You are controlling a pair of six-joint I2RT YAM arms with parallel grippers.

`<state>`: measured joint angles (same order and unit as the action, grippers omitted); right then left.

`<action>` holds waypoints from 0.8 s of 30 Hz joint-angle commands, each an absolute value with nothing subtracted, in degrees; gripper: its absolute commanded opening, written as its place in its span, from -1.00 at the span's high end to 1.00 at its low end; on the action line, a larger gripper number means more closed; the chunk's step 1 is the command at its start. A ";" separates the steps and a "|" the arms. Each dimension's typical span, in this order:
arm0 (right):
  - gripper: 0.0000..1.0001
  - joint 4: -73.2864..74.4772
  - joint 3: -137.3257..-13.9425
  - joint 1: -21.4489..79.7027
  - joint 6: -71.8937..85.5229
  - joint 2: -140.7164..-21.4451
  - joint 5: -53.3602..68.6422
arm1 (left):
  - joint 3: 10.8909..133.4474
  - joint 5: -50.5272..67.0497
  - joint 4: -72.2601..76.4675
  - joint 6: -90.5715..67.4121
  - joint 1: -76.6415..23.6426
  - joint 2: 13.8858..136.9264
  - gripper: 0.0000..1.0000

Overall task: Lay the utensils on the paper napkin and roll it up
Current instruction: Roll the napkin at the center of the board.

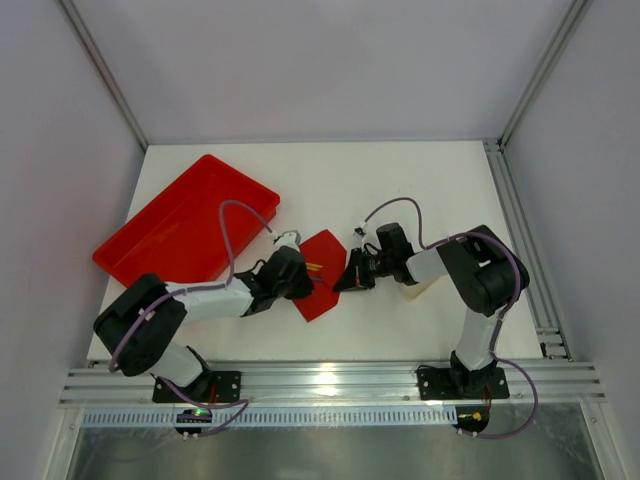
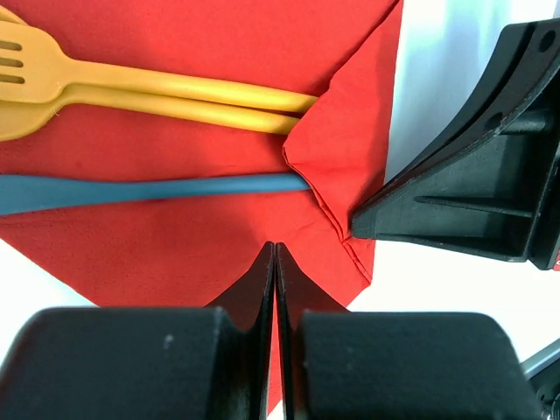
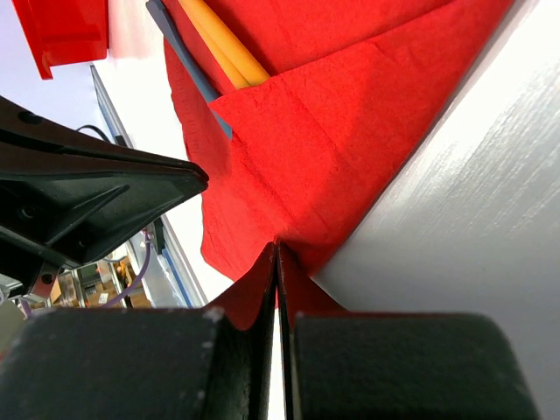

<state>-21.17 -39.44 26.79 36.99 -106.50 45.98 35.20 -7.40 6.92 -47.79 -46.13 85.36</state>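
Observation:
The red paper napkin (image 1: 325, 252) lies flat at mid-table. Two yellow-tan utensils (image 2: 166, 92), one of them a fork, and a blue utensil (image 2: 131, 188) lie on it side by side. One napkin corner (image 2: 337, 149) is folded over their handle ends; the fold also shows in the right wrist view (image 3: 332, 131). My left gripper (image 2: 276, 247) is shut, its tips low over the napkin's near part. My right gripper (image 3: 277, 247) is shut, pinching the napkin at the folded edge, and it also shows in the left wrist view (image 2: 472, 175).
A large rigid red tray (image 1: 185, 225) stands at the back left, and its corner shows in the right wrist view (image 3: 61, 31). A small pale object (image 1: 415, 291) sits under the right arm. Metal frame rails run along the right and near table edges.

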 commanded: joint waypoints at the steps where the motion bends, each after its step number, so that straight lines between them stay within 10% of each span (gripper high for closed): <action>1: 0.92 -21.53 -39.81 26.72 35.24 -107.40 43.33 | 35.77 -9.40 9.49 -48.69 -46.49 84.81 1.00; 24: 0.92 -20.74 -39.64 26.63 34.72 -107.40 42.89 | 41.57 -11.60 9.40 -46.85 -46.41 91.32 1.00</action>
